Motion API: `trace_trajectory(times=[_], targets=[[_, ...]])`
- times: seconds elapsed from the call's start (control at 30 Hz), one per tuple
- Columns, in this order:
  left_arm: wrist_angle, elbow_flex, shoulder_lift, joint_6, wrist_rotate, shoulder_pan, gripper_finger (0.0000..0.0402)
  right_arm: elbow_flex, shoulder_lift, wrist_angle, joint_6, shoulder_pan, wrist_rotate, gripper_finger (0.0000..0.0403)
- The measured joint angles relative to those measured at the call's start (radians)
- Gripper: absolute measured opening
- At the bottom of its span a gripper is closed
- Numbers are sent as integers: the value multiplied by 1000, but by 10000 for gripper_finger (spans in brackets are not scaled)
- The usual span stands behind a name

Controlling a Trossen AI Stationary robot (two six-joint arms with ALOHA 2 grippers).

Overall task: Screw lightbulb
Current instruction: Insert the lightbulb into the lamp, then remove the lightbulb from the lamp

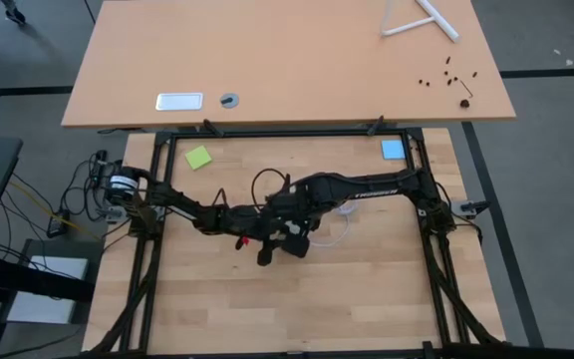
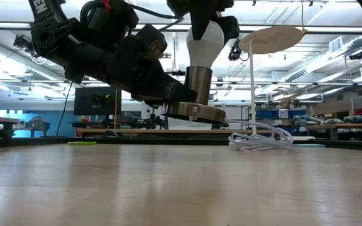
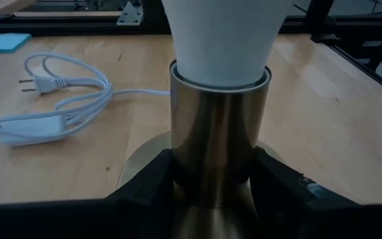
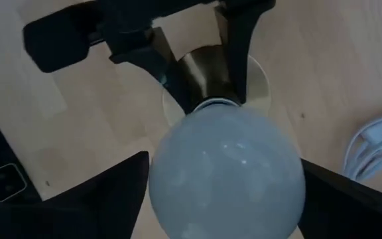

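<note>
So the left gripper (image 3: 211, 192) is pinching the brass-coloured metal socket tube (image 3: 219, 133) from both sides, one dark finger (image 3: 148, 192) on each flank, just above the round brass base plate (image 2: 193, 113). That whole fitting looks lifted a bit clear of the light wooden bench (image 2: 181, 182) in the low view, roughly mid-bench.

The right gripper (image 4: 224, 192) comes down from above with its fingers spread to either side of the white frosted pear-shaped glass lightbulb (image 4: 225, 169). I honestly can't tell if the pads are touching the glass or just standing off it.

The lightbulb is sitting upright in the socket tube, narrow end down inside it, fat end up toward the right wrist camera.

Handling-wise, my guess: it's light, rigid, thin glass, and that frosted skin is smooth enough to slip when you twist. I'd grab around the widest part of the dome with a gentle, even squeeze. Clamp hard and it cracks, go too soft and the fingers just spin on it.

Further out to the right, a coiled white power cord with plug (image 3: 52, 106) lies loose on the bench.
</note>
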Motion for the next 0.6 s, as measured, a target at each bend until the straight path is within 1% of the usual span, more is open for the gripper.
trace_trajectory(times=[0.13, 0.3, 0.37, 0.43, 0.53, 0.6], targets=[[4, 1, 0, 4, -1, 0, 159, 39, 0, -27, -19, -1, -4, 350], [43, 1, 42, 3, -16, 1, 159, 115, 0, -99, -21, -12, -5, 348], [62, 0, 76, -2, -6, 3, 159, 151, -1, -142, -21, -16, -5, 345], [92, 1, 104, -6, 11, 5, 159, 169, -8, -145, -27, -16, -5, 339], [122, 3, 127, -5, 13, 9, 159, 169, -33, -149, -47, -10, -7, 323], [119, 3, 129, -4, 14, 10, 159, 170, -48, -149, -56, 0, 18, 309]])
